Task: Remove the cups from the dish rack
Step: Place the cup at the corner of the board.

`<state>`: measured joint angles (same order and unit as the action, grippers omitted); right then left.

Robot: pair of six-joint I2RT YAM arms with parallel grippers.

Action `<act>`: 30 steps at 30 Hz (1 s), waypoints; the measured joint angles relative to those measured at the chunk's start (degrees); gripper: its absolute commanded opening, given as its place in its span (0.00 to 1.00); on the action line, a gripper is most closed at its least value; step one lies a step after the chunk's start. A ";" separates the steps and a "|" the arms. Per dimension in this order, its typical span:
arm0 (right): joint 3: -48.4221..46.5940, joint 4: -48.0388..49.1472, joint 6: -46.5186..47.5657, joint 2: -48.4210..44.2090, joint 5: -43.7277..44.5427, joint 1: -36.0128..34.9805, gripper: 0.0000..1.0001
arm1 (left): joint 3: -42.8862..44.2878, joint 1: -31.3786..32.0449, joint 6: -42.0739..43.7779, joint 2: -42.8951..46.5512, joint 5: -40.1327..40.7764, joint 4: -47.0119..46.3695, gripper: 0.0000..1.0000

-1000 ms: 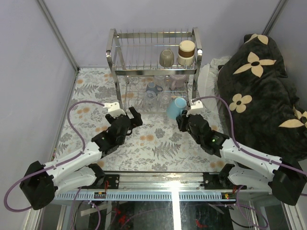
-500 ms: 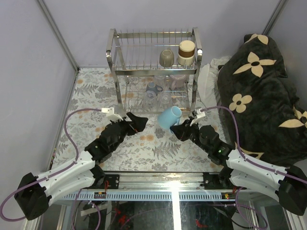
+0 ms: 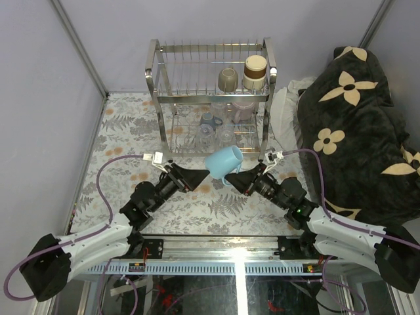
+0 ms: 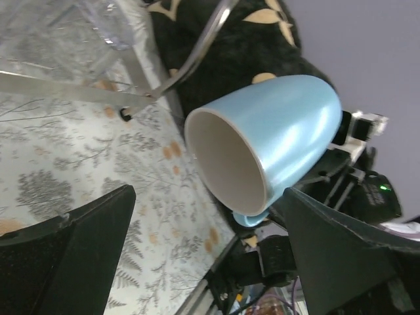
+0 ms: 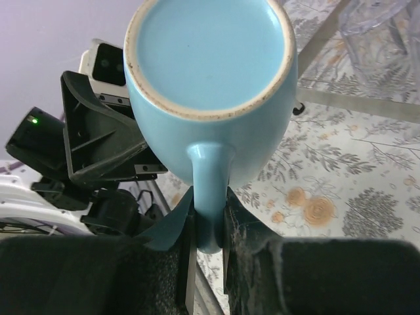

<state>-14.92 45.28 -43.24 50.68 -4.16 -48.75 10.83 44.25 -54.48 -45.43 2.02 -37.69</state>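
Top external view: I run two arms; both grippers meet in front of the dish rack (image 3: 197, 100), above the fern-print table cover (image 3: 125, 131).
Task item in hand: one light blue mug (image 3: 222, 161), in the air between the grippers, clear of the rack and the table.
Right gripper (image 3: 241, 180): clamped on the mug's handle; the right wrist view shows the handle pinched between both fingers, base towards the camera.
Left gripper (image 3: 200, 174): jaws wide apart, one to each side of the mug's mouth in the left wrist view, touching nothing.
Reason for pose: the mug lies on its side, mouth towards the left jaws; I judge this a handover setup.
Upper tier count: two, an olive-grey mug (image 3: 228, 79) and a brown-and-cream cup (image 3: 255, 71).
Lower tier count: one grey-blue cup (image 3: 208, 122), one pale lilac mug (image 3: 243, 110), plus clear glasses (image 3: 226, 134); I cannot count the glasses through the wire.
Progress: I judge unloading barely begun.
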 measured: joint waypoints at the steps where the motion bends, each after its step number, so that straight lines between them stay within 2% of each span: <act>1: 0.04 1.44 -0.63 0.61 -0.50 0.00 0.00 | -0.33 0.00 -0.35 -0.22 -0.74 -1.64 0.90; 7: 0.61 8.57 -3.89 5.27 -2.99 -0.02 0.00 | -1.64 0.00 -2.78 -2.36 -3.87 -11.13 0.84; 11: 1.49 11.69 -5.05 7.76 -3.08 -0.37 0.00 | -1.64 0.00 -4.20 -4.20 -4.68 -14.88 0.72; 13: 1.79 12.41 -5.27 8.44 -3.06 -0.70 0.00 | -1.57 0.00 -4.87 -5.31 -4.87 -15.96 0.66; 19: 1.84 13.68 -5.27 8.70 -3.04 -1.31 0.00 | -1.53 0.00 -7.08 -8.66 -5.03 -18.43 0.65; 23: 1.84 14.01 -5.22 8.70 -2.99 -1.64 0.00 | -1.53 0.00 -8.26 -9.53 -4.90 -19.78 0.57; 25: 1.84 14.03 -5.20 8.70 -2.91 -1.64 0.00 | -1.49 0.00 -8.68 -9.60 -4.57 -20.26 0.48; 30: 1.84 14.14 -4.81 8.70 -2.56 -1.84 0.00 | -0.44 0.00 -9.38 -10.10 -4.39 -21.22 0.45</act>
<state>-13.08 59.42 -48.05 59.37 -6.72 -50.59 10.39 44.25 -63.86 -55.53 -2.37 -58.92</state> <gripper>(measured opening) 0.201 0.456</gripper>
